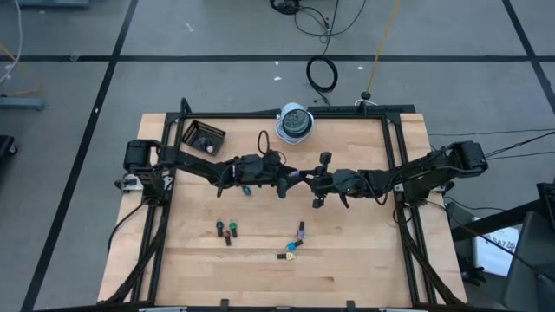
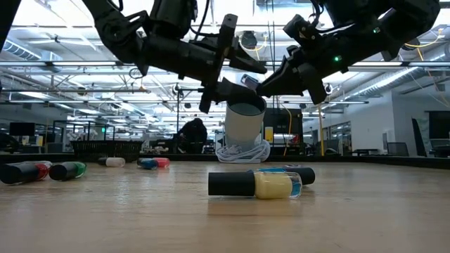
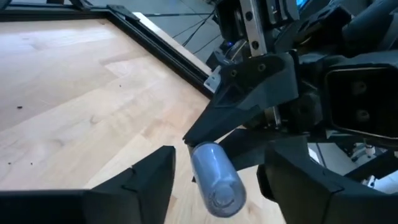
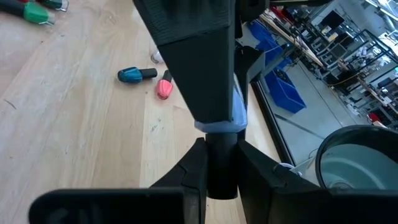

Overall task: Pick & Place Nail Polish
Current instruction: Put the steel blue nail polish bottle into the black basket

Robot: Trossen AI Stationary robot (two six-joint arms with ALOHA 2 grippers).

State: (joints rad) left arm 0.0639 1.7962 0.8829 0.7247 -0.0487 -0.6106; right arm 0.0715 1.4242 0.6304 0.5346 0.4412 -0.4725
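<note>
A pale blue nail polish bottle point(image 3: 216, 177) hangs in mid-air over the table's middle, its dark cap pinched tight in the right gripper point(image 4: 219, 163), while the left gripper point(image 3: 217, 180) has its fingers spread either side of the body without quite clamping it. Looks like a handover. The black tray point(image 1: 202, 136) seems to hold little; several bottles point(image 1: 227, 230) lie scattered on the table point(image 1: 364, 269), so most remains.
</note>
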